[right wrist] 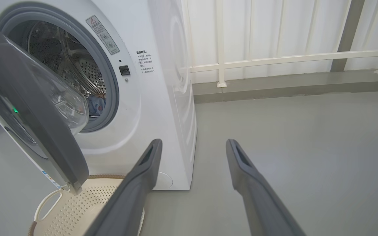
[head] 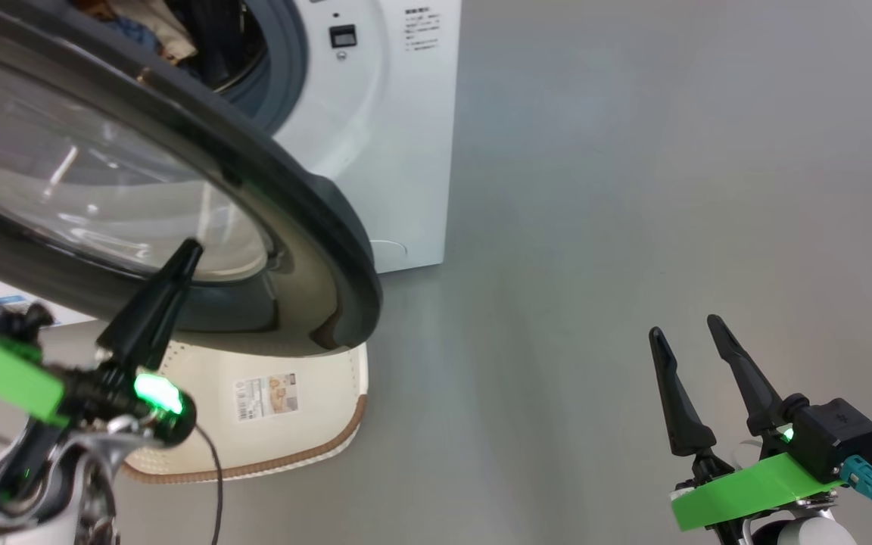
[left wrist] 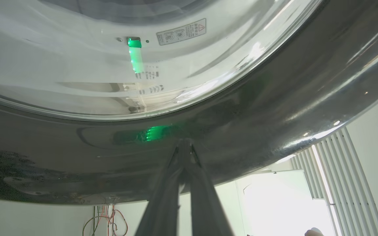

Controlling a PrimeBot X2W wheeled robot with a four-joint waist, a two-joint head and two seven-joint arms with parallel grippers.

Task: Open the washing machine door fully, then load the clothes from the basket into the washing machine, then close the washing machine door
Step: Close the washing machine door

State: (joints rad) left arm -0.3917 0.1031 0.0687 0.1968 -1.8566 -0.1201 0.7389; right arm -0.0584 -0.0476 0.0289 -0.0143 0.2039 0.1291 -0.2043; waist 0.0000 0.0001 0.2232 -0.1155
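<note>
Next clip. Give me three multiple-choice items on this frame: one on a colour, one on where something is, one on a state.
1. What colour is the rim of the basket?
A. brown
B. green
C. black

2. Where are the clothes?
A. in the basket
B. in the drum
C. on the floor

3. How is the right gripper?
A. open, holding nothing
B. shut on a garment
C. shut, holding nothing

Answers:
1 A: the rim is a brown band along the white perforated wall.
2 B: blue cloth lies inside the drum, and the visible part of the basket is bare.
3 A: its two fingers stand apart with nothing between them.
</note>
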